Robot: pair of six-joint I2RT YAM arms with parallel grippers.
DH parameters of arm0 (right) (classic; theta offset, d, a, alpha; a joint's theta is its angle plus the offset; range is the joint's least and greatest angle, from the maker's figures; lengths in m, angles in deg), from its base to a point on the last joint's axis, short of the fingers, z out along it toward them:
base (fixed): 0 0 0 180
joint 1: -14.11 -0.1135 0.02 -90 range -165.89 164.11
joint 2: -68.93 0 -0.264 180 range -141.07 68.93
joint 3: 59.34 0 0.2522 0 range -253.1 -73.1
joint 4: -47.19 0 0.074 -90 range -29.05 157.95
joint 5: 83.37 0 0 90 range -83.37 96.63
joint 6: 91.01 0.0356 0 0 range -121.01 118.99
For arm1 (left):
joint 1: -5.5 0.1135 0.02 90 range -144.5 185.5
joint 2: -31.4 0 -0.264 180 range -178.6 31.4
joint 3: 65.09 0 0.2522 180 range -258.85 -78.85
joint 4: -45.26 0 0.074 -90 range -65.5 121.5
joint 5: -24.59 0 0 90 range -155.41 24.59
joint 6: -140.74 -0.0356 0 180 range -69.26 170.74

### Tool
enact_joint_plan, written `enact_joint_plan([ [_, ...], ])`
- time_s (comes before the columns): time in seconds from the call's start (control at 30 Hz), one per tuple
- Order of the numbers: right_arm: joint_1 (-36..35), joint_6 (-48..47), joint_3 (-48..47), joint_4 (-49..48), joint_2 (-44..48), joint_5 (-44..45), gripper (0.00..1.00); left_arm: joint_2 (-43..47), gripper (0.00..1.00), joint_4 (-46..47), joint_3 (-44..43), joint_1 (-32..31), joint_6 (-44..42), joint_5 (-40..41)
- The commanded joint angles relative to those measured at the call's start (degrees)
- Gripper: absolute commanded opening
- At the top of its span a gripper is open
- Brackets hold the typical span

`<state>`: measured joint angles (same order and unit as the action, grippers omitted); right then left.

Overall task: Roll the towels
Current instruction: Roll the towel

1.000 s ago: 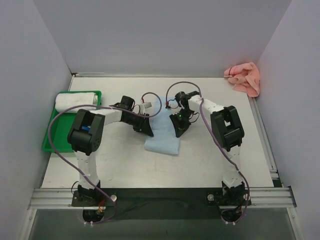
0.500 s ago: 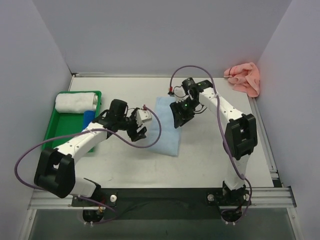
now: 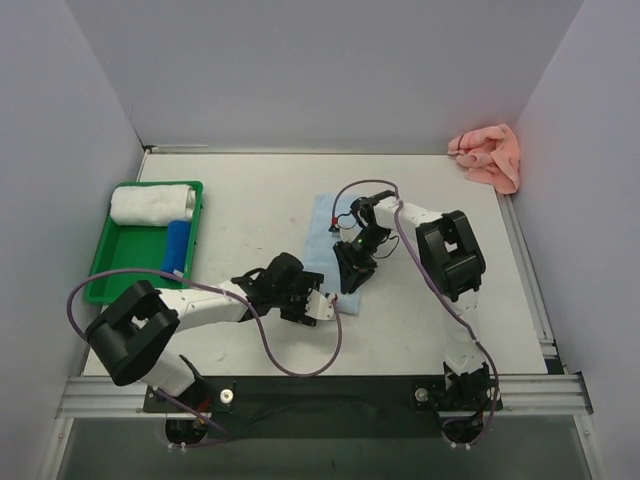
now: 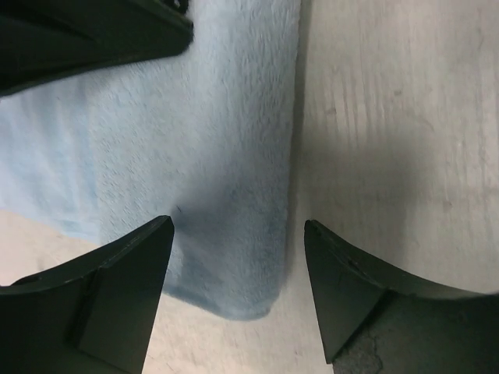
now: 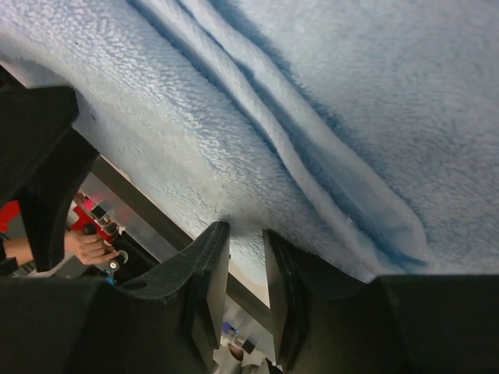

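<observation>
The light blue towel (image 3: 323, 216) lies flat as a strip in the middle of the table. My left gripper (image 3: 318, 306) is open at the towel's near end; in the left wrist view the gripper (image 4: 238, 234) straddles the towel's near corner (image 4: 226, 156) without holding it. My right gripper (image 3: 350, 276) is low over the towel's near right part; in the right wrist view the gripper (image 5: 243, 238) is nearly closed, its fingertips slightly apart over the blue towel (image 5: 327, 93). The salmon pink towel (image 3: 488, 156) lies crumpled at the back right corner.
A green tray (image 3: 100, 272) stands at the left, holding a white rolled towel (image 3: 150, 203) and a small blue roll (image 3: 178, 243). Grey walls close in the table on three sides. Both arms' cables loop above the table.
My left gripper has swung from the towel's left side round to its near end. My right gripper has moved from the towel's middle to its near part.
</observation>
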<state>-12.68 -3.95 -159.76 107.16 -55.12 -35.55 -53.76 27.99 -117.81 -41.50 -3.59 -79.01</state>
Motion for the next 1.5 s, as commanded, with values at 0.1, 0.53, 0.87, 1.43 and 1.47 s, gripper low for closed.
enact_joint_plan([
  [0.1,1.03,-2.33,0.08,1.42,-1.98,5.16,0.25,-2.9,0.78,14.32,5.29,-5.99,-5.87,8.59],
  [0.53,5.51,-10.68,-1.07,1.51,3.97,6.41,0.36,-12.13,0.06,-18.09,-16.54,-4.69,4.38,-4.56],
  [0.87,16.23,-16.21,9.91,-5.7,32.8,0.77,0.61,-37.75,0.0,-58.24,-47.05,6.48,12.57,-35.76],
  [1.43,-17.58,-24.83,23.28,-11.92,47.35,25.37,0.61,-58.62,0.0,-69.26,-60.36,15.01,25.4,-40.71],
  [1.47,-20.12,-25.27,23.2,-13.42,45.58,26.26,0.61,-58.62,0.0,-69.27,-60.1,15.27,25.76,-40.62],
])
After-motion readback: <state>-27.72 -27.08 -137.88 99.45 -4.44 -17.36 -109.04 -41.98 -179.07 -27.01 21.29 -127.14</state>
